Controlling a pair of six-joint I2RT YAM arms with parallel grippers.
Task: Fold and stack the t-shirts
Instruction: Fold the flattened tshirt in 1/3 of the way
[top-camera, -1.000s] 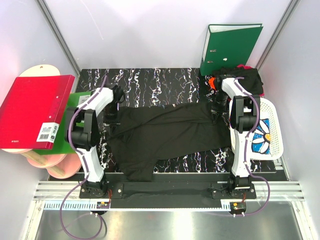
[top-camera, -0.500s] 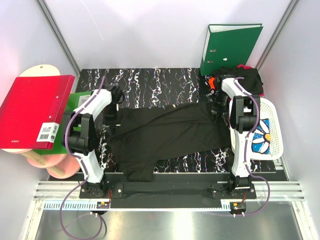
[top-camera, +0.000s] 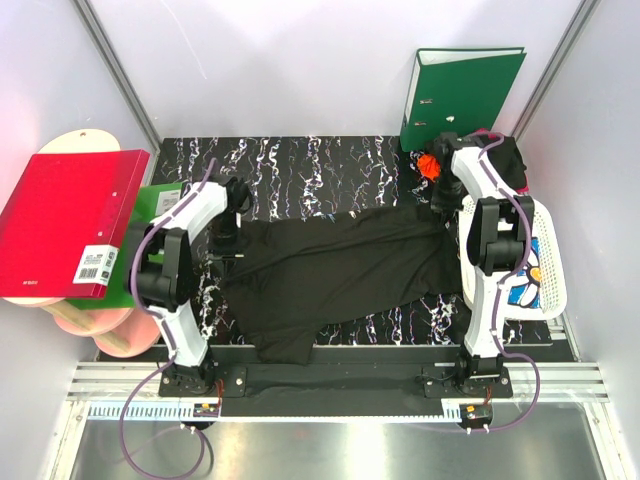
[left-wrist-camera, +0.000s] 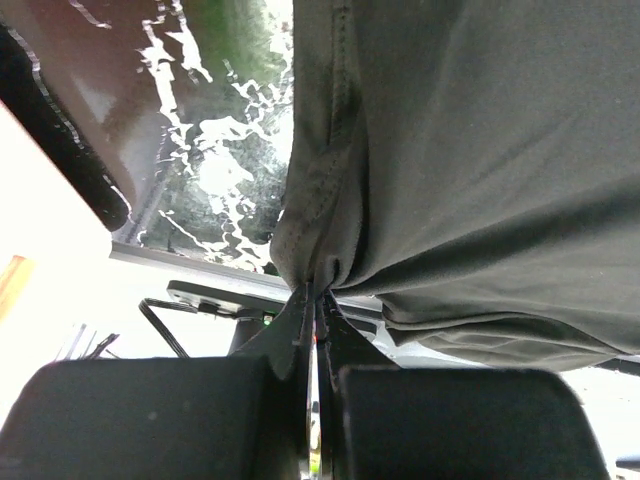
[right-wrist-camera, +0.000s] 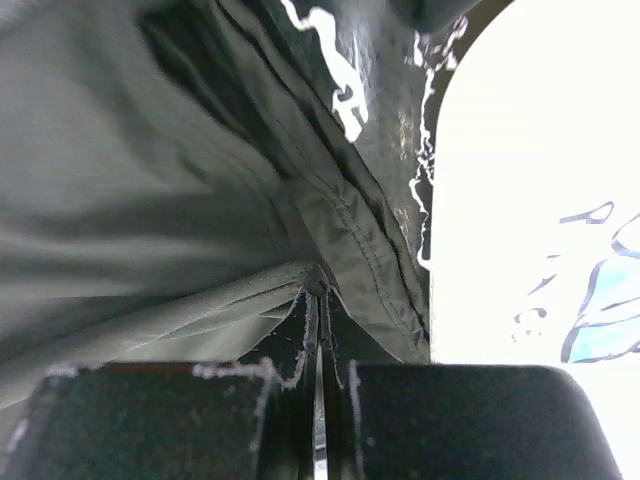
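Observation:
A plain black t-shirt (top-camera: 335, 270) lies stretched sideways across the black marbled table (top-camera: 310, 165), held at both ends. My left gripper (top-camera: 232, 240) is shut on its left edge, and the left wrist view shows the hemmed cloth (left-wrist-camera: 330, 180) bunched at the closed fingertips (left-wrist-camera: 318, 290). My right gripper (top-camera: 447, 208) is shut on the right edge, the seamed fabric (right-wrist-camera: 340, 240) pinched at the tips (right-wrist-camera: 316, 290). More dark t-shirts (top-camera: 500, 160), with a bit of orange-red (top-camera: 430, 165), lie heaped at the back right.
A white lattice basket (top-camera: 535, 265) with a blue-and-white print sits at the right edge. A green binder (top-camera: 460, 95) stands at the back right. Left of the table are a red binder (top-camera: 70, 220), a green board (top-camera: 150, 215) and pale wooden boards (top-camera: 95, 325).
The shirt and the left gripper are nearly where they were; only the right arm has shifted a little. The cloth lies about as flat and wide as before.

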